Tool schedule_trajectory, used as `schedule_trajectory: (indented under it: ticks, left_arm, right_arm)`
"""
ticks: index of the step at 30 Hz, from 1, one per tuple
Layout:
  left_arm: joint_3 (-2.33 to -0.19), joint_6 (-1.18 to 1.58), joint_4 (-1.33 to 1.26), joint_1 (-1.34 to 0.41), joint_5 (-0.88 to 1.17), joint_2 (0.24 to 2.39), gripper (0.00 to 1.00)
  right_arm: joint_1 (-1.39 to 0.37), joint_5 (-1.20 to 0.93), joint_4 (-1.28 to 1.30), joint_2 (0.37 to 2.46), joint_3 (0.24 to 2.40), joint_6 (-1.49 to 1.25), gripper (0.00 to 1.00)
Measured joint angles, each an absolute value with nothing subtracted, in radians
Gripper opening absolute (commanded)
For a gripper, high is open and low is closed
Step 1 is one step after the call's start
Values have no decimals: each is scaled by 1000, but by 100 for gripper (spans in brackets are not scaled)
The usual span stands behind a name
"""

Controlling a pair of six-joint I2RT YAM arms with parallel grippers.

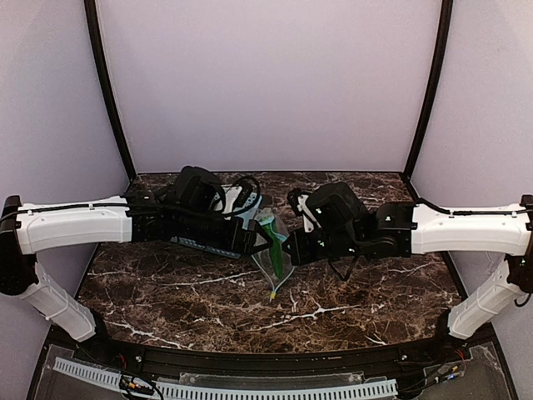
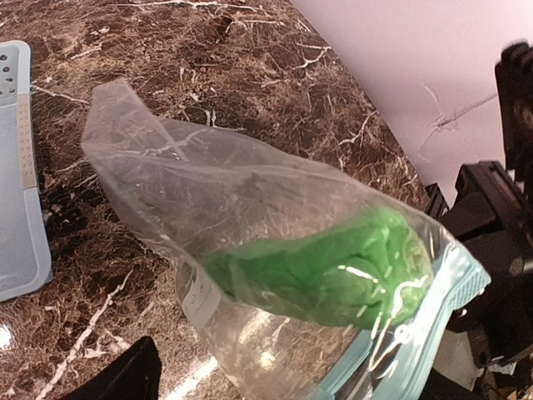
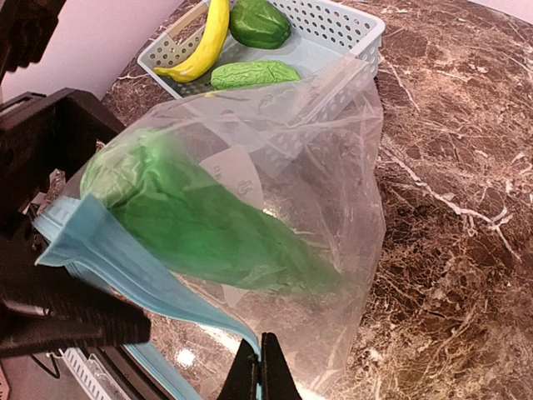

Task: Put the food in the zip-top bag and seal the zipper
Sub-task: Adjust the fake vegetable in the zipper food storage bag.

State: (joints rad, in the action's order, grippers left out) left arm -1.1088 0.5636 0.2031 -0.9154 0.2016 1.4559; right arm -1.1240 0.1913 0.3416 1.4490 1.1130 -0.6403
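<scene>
The clear zip-top bag [image 1: 275,258] hangs above the table between my two grippers. One green cucumber piece [image 3: 191,225] lies inside it, its end at the bag's mouth [image 2: 333,267]. My right gripper [image 3: 262,371] is shut on the light-blue zipper [image 3: 125,258] strip of one lip. My left gripper [image 1: 254,239] stands open at the mouth end. One of its fingers [image 2: 125,379] sits off to the bag's side. The banana [image 3: 204,42], the dark green pepper [image 3: 260,23] and the second cucumber piece [image 3: 254,75] lie in the basket.
The light-blue slotted basket [image 3: 350,33] stands on the marble table behind the bag, under the left arm [image 1: 241,204]. Its edge shows in the left wrist view [image 2: 17,167]. Purple walls close in the back and sides.
</scene>
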Motion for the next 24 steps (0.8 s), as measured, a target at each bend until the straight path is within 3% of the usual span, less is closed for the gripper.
schedule_trajectory:
  ticks: [9,16,20,24]
  left_arm:
    - [-1143,452,302,-976,117,1424,88]
    - [-1144,425,313,-980,66,1356,70]
    - [-1145,427,320,-980,63,1356,81]
    - [-1146,459,315,-980,86,1369,85]
  right_arm:
    - [-1124,192,352,1438,1132,-637,0]
    - [-1124,192,361,1427,1147,-637,0]
    - [-1124,191,361,1427,1148,-633,0]
    - [-1124,187,361,1427,1148,-627,0]
